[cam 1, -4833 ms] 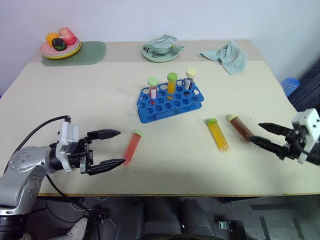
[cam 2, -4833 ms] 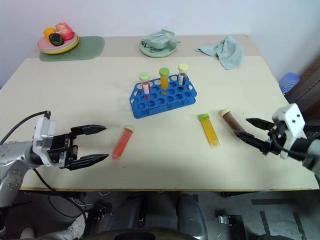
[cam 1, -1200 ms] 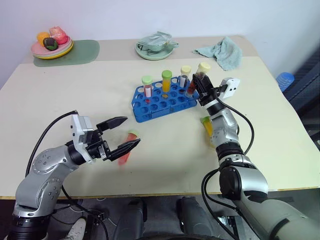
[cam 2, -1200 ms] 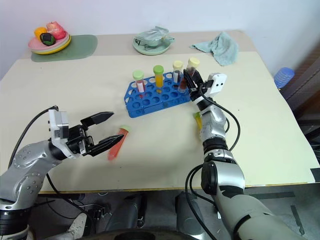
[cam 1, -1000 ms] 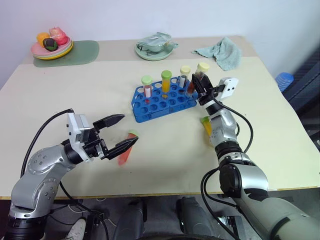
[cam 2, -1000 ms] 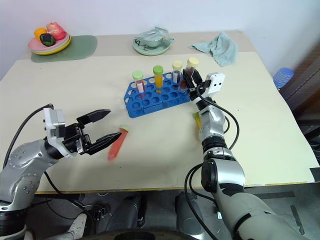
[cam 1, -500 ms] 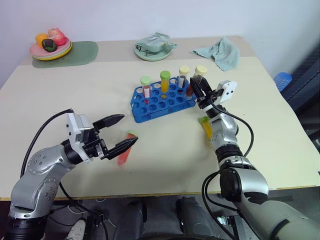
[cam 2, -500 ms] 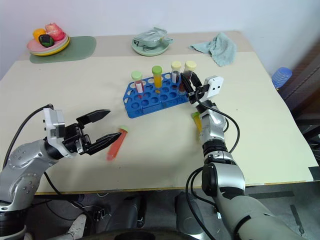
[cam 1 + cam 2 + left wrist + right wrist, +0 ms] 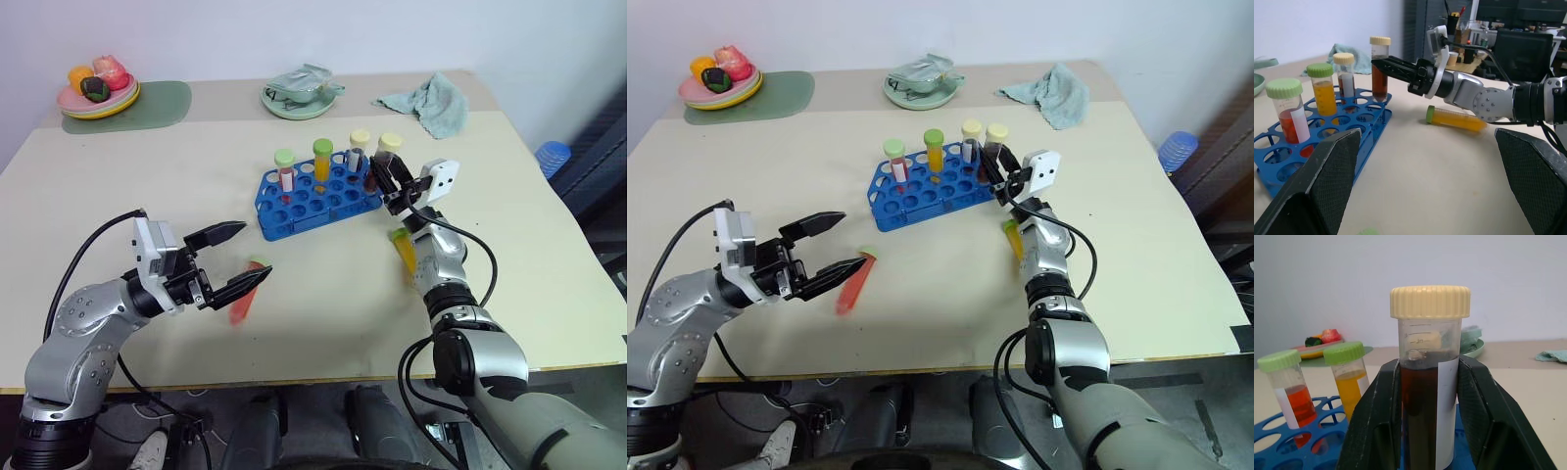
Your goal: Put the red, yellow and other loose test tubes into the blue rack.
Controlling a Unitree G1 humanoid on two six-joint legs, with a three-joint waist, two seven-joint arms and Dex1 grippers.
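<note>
The dark brown tube (image 9: 1429, 396) stands upright in the blue rack (image 9: 318, 196), mid-worktop toward its far edge, gripped by the right pincer (image 9: 390, 180). Judged best: let go fully, withdraw straight back. The left pincer (image 9: 235, 258) gapes beside the red tube (image 9: 244, 296).

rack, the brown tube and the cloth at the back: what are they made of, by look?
Blue rack: looks like moulded plastic, smooth, uniform bright blue with even round holes. Brown tube: clear wall showing dark liquid and printed graduations, probably plastic, though glass can't be ruled out; ribbed cream cap looks like matte plastic. Cloth: soft crumpled folds, pale green fabric, maybe terry.
</note>
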